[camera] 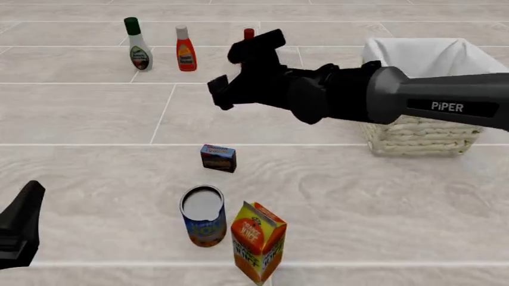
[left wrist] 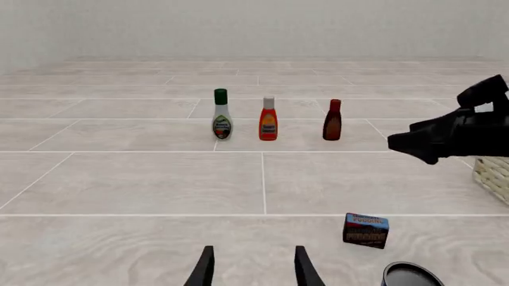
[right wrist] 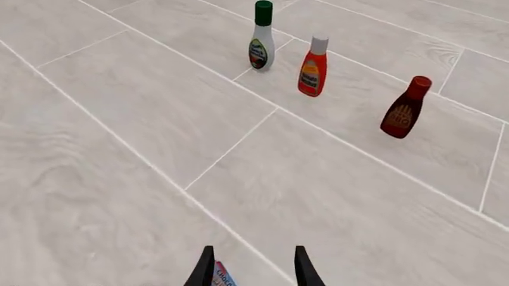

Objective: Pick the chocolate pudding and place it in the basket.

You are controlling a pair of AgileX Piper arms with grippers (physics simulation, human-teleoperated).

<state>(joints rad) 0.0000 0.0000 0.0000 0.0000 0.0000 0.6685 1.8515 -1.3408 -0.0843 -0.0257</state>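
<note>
Tiled table (camera: pixel 95 119) with pudding (camera: pixel 218 158), basket (camera: pixel 421 134)

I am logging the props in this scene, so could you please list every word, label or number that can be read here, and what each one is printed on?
"PiPER": on the right arm.
"PUDDING": on the chocolate pudding box, just legible; its lower line is blurred.
Labels on the three bottles, the can and the orange carton: too small or blurred to read.

Dark brown chocolate pudding (camera: pixel 218 158) with blue top; cream woven basket (camera: pixel 419 132), white lining; orange-yellow carton (camera: pixel 258 241); blue can (camera: pixel 204 217), silver lid; pale grey desk (camera: pixel 95 149).
</note>
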